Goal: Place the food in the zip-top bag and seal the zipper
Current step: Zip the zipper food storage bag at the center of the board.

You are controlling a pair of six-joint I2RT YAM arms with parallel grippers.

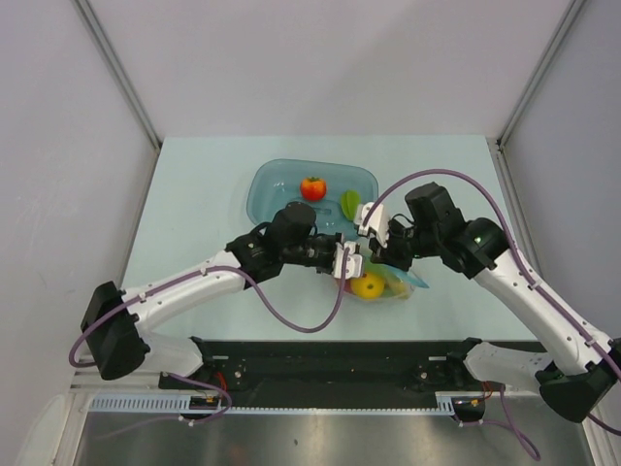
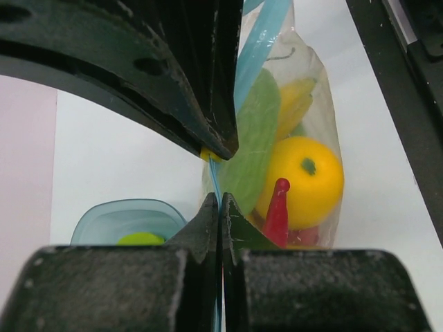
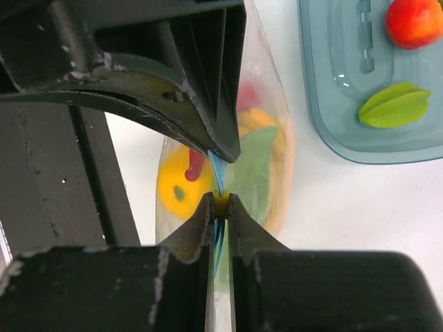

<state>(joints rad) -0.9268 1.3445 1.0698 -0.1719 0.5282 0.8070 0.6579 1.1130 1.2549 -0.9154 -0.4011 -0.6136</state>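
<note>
**Both pincers on the zipper, strip running straight ahead**

My left pincer (image 2: pixel 219 202) is fully closed, and the thin blue zipper (image 2: pixel 259 41) is nipped between its tips. My right pincer (image 3: pixel 220 204) is closed just as tightly on the same strip. The zip-top bag (image 2: pixel 315 76) hangs off that strip between the two of them.

What matters for the next move is how the zipper lies. From the left pincer's tips its long axis runs straight ahead and upward, in line with my reach and not across it. I judge that a slide along the strip, with the tips kept pressed, would seal it. I cannot tell how much of the strip is already pressed shut.

The bag's belly bulges to the right of the left pincer's tips. In it are the yellow-orange citrus (image 2: pixel 304 180), the red chili (image 2: pixel 277 211), the green vegetable (image 2: pixel 252 138) and the banana (image 2: pixel 294 104).

Not all the food is inside. The tomato (image 3: pixel 414 21) and the starfruit (image 3: pixel 393 105) lie in the tray (image 3: pixel 332 69), ahead and to the right of my right pincer. The starfruit is the closer of the two. The tray sits apart from the bag, with bare surface (image 3: pixel 360 207) between them. By my reckoning the right pincer is the nearer one for fetching them, so sealing now would shut them out.
</note>
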